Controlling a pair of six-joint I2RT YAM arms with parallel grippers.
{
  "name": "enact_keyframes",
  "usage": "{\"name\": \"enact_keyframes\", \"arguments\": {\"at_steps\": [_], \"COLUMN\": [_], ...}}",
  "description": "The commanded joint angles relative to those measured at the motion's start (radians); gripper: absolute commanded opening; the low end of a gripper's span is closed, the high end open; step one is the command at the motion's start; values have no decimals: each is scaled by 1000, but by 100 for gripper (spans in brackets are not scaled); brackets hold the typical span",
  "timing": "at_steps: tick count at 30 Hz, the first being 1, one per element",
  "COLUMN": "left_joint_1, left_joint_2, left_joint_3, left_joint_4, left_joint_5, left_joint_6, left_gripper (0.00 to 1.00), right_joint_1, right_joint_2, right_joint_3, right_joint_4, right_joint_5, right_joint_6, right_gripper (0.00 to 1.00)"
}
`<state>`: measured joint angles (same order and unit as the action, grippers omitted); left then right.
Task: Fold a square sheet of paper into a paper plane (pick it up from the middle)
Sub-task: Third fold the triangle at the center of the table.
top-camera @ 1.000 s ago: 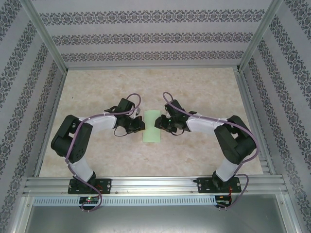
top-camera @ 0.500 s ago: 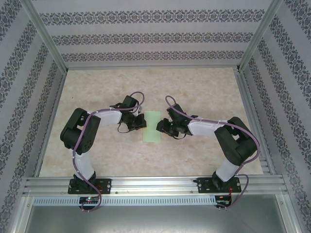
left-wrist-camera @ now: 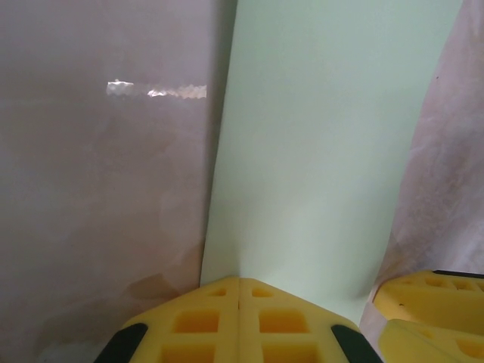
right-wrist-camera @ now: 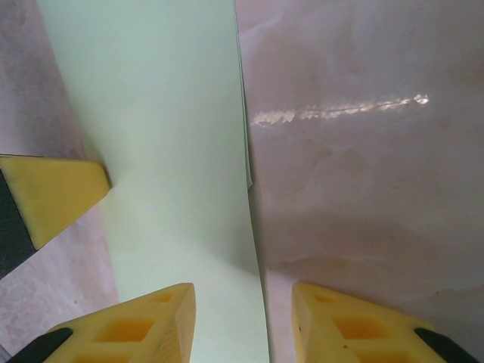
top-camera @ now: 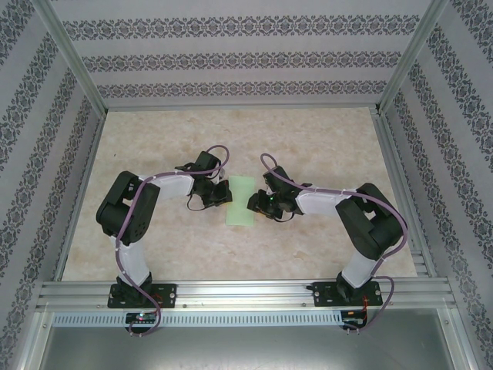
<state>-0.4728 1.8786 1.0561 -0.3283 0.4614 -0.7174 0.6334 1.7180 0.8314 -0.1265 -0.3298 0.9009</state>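
The pale green sheet of paper (top-camera: 241, 200) lies flat at the table's centre as a narrow upright rectangle, folded double. My left gripper (top-camera: 226, 193) is shut, its yellow fingertips (left-wrist-camera: 240, 281) together at the paper's (left-wrist-camera: 325, 151) left edge. My right gripper (top-camera: 253, 203) is open and low over the right edge. In the right wrist view that gripper (right-wrist-camera: 242, 295) straddles the edge, one finger over the paper (right-wrist-camera: 159, 113), the other over bare table. A second layer peeks out along that edge.
The marbled beige tabletop (top-camera: 323, 146) surrounds the paper. Patterned walls and aluminium posts (top-camera: 69, 58) enclose three sides, and a metal rail (top-camera: 246, 293) runs along the near edge. Both arms reach inward, their grippers close together across the paper.
The left arm's elbow has swung inward and its gripper has shifted slightly up the paper's left edge. The right gripper has edged a little down the right edge.
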Motion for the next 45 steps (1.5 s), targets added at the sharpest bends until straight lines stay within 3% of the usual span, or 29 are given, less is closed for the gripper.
{"name": "enact_keyframes", "arguments": {"at_steps": [1,7,13,24,37,41,45], "left_joint_1": [-7,-7,-7,-7,-6,-6,-7], "left_joint_2": [44,-3,-94,-1,27,-5,-45], "left_joint_3": [-6,-15,7,56,44,45,47], "left_joint_4": [-50,-30,-5,-31,-52,-52,-22], "left_joint_5": [-50,4,57,21,-2,9,34], "left_joint_6": [-17,-13,18,43,43,54,79], "left_gripper": [0,0,7,7,5,6,7], "right_joint_1": [48,63,60,63,70,70,64], "right_joint_2": [15,-13,-63,-60,-101,-123,-158], "right_joint_3": [18,4,-12,-64,-193,-198,-168], "right_joint_4": [-13,-28,-30,80,318,294,118], "right_joint_5": [-43,-26,5,-52,-23,-15,-21], "right_joint_6": [17,28,36,126,290,294,226], "right_gripper": [38,37,38,36,13,6,4]}}
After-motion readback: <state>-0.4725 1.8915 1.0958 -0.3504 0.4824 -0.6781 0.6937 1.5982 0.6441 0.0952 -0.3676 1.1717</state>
